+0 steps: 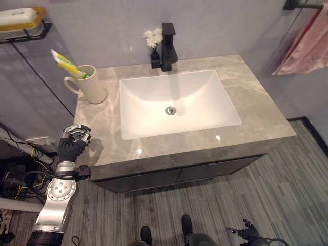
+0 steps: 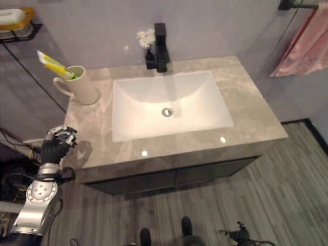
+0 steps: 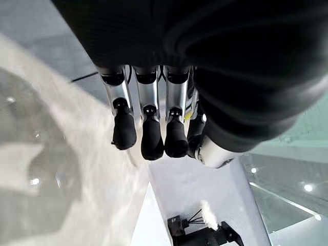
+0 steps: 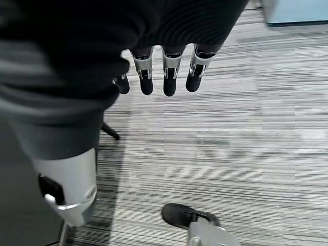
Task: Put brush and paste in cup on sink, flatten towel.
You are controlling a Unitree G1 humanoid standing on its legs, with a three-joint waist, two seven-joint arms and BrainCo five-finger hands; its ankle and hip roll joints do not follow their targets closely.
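Yellow-and-green toothpaste tube (image 1: 65, 63) already standing in the cream ceramic handled mug (image 1: 90, 84) at upper left of the grey marble countertop (image 1: 256, 115); no brush made out. Pink cloth towel (image 1: 302, 46) hanging bunched from its rail at upper right, apparently the step left. Left hand (image 1: 73, 142) at lower left by the counter edge, fingers curled, holding nothing. Right hand (image 4: 154, 79) low over the striped floor, fingers relaxed and empty. Best raised to the towel, fingers kept straight, stroking downward from the rail to spread folds without dragging the cloth off.
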